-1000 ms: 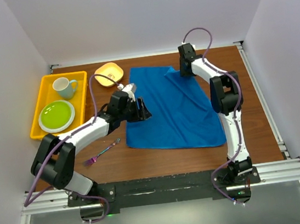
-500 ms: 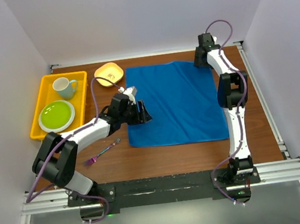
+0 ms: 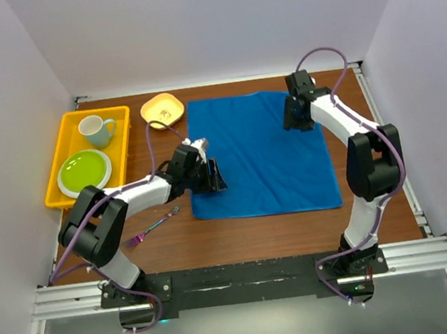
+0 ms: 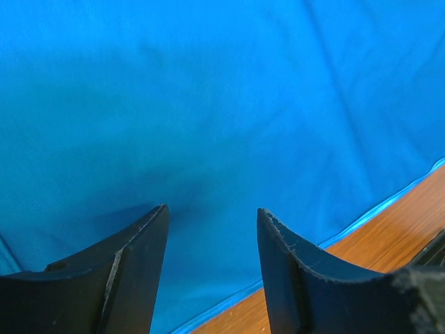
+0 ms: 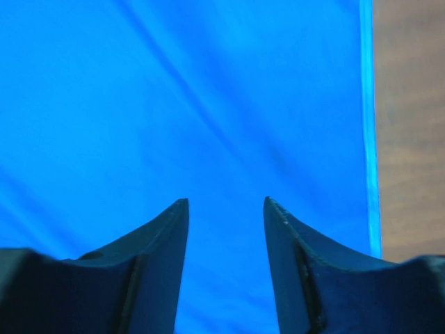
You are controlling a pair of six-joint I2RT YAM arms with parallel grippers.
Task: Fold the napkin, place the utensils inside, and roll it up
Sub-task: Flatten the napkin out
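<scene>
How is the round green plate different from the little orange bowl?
The round green plate is flat and wide; the little orange bowl is deeper and smaller. The plate lies in the yellow plastic tray; the bowl sits on the brown wooden table. Both lie left of the blue cloth napkin.

Blue napkin (image 3: 261, 155) spread flat (lightly creased), purple-pink utensil (image 3: 152, 226) near its left corner

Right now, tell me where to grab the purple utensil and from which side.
Take the utensil at mid-handle, from straight above, pincer closing across its narrow width. It lies flat and diagonal on bare table, apart from the napkin, so no side gets underneath. The left pincer is nearest.
</scene>
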